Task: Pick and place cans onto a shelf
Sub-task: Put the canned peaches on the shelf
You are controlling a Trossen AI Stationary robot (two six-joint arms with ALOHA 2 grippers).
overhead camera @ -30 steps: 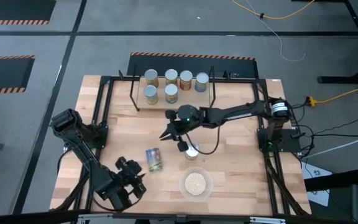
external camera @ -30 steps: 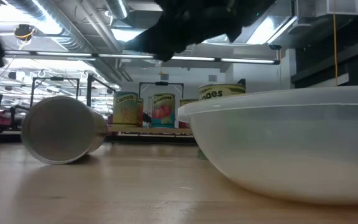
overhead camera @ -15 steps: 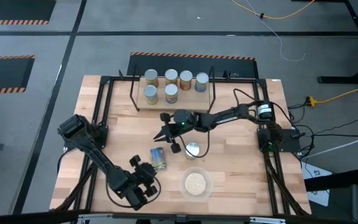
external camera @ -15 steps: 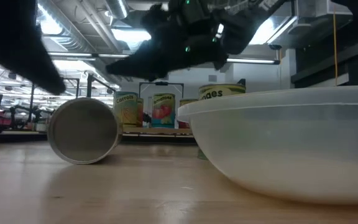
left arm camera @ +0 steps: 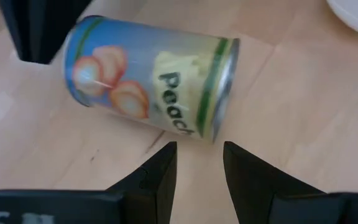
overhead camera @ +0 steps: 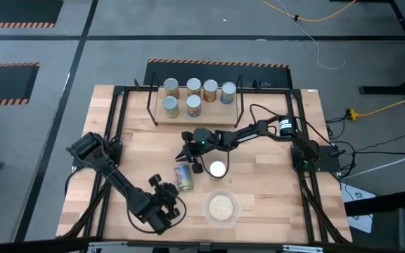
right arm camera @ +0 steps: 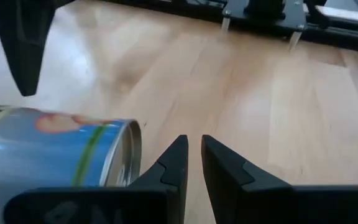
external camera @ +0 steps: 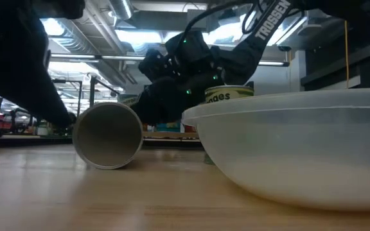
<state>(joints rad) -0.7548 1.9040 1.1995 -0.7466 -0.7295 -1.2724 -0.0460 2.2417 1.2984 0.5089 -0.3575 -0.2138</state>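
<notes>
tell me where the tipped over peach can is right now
In the high view the peach can lies on its side mid-table, left of the upright can and above-left of the bowl.
</notes>
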